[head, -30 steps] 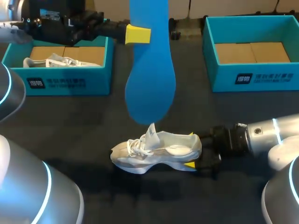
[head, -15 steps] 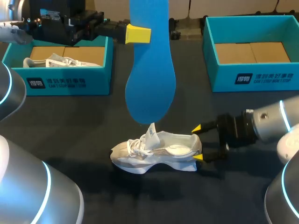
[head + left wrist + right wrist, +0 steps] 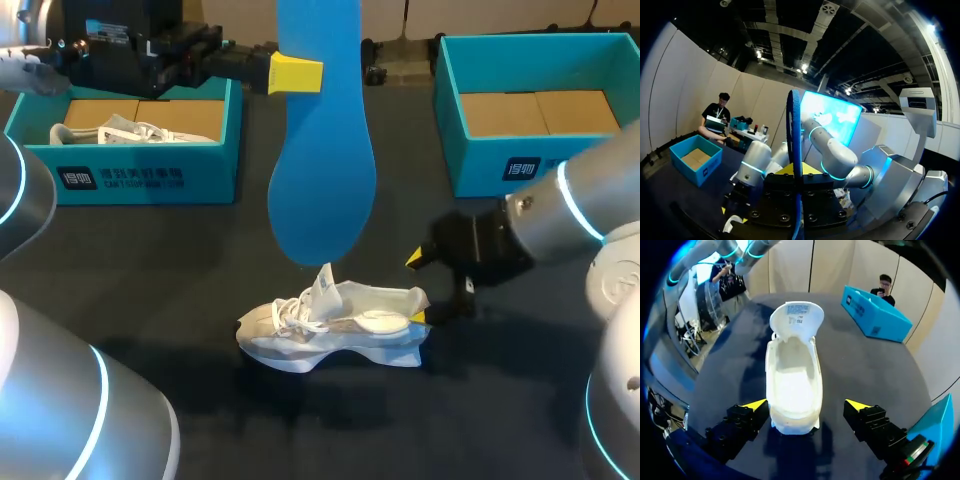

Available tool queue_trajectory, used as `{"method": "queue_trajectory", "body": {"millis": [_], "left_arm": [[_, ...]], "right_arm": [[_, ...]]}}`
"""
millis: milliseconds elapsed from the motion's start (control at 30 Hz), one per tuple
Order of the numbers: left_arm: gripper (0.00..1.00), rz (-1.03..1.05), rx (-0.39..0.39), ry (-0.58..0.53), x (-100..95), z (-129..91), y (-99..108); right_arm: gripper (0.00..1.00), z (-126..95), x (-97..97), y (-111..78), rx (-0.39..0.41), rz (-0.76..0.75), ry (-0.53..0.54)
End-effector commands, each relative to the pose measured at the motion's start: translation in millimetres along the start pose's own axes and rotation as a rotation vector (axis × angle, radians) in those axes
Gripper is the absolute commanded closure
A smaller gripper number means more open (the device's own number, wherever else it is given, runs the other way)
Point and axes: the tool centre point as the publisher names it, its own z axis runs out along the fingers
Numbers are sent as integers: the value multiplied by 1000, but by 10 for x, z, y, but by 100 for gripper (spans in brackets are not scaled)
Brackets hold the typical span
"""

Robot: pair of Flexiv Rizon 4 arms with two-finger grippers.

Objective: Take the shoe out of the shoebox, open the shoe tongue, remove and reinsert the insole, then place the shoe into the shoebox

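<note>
Fingers (image 3: 756, 405) of right gripper (image 3: 807, 405) spread, flanking white sneaker (image 3: 792, 375) heel; left gripper (image 3: 296, 74) pinches blue insole (image 3: 322, 160). Unbraced, sneaker may tip during reinsertion.

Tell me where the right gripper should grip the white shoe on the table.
Grip the heel, one finger on each side wall, coming from behind, where the right gripper sits open. The shoe stands upright with its heel toward that gripper, and this leaves the opening free for the insole.
</note>
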Motion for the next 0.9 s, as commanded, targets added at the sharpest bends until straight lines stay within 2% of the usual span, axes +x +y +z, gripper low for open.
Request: {"method": "queue_trajectory", "body": {"millis": [33, 267, 500, 900], "left_arm": [[100, 0, -5, 1, -14, 15, -10], [100, 0, -5, 1, -14, 15, -10], [100, 0, -5, 1, -14, 15, -10], [100, 0, -5, 1, -14, 15, -10]], "right_arm": [[0, 15, -23, 35, 374, 10, -30], [0, -9, -52, 68, 501, 48, -26], [0, 41, -5, 82, 568, 101, 4], [0, -60, 55, 212, 584, 142, -14]]}}
